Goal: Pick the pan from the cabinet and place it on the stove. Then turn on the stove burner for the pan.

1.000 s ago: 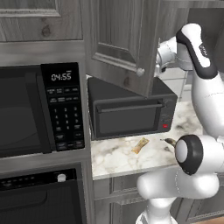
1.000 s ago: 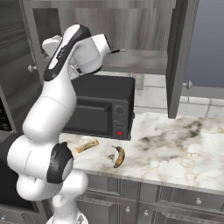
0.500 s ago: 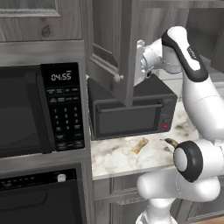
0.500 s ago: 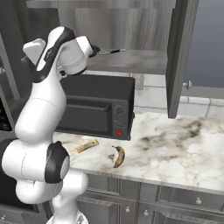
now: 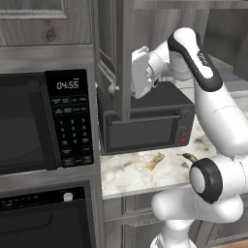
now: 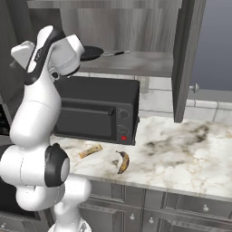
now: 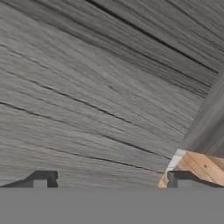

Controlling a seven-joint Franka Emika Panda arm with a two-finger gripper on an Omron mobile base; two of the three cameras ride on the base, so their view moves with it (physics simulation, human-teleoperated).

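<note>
The black pan point(image 6: 92, 52) lies on the lower shelf of the open grey cabinet point(image 6: 136, 63), its thin silver handle point(image 6: 116, 53) pointing right. My gripper point(image 7: 111, 179) is open, its two tips wide apart against close grey wood grain. In the left base view my hand point(image 5: 139, 72) sits just behind the edge of the cabinet's left door point(image 5: 118, 58), near its round knob point(image 5: 112, 88). In the right base view the hand point(image 6: 23, 52) is left of the pan and apart from it. The stove and its burner are out of view.
A black toaster oven point(image 6: 99, 108) stands on the marble counter point(image 6: 181, 149) under the shelf. A banana point(image 6: 122, 161) and a tan bread piece point(image 6: 90, 150) lie in front of it. The right cabinet door point(image 6: 185, 59) hangs open. A built-in microwave point(image 5: 43, 121) fills the left.
My hand has swung left, away from the pan and up to the left cabinet door. That door has turned further open. The pan has not moved.
</note>
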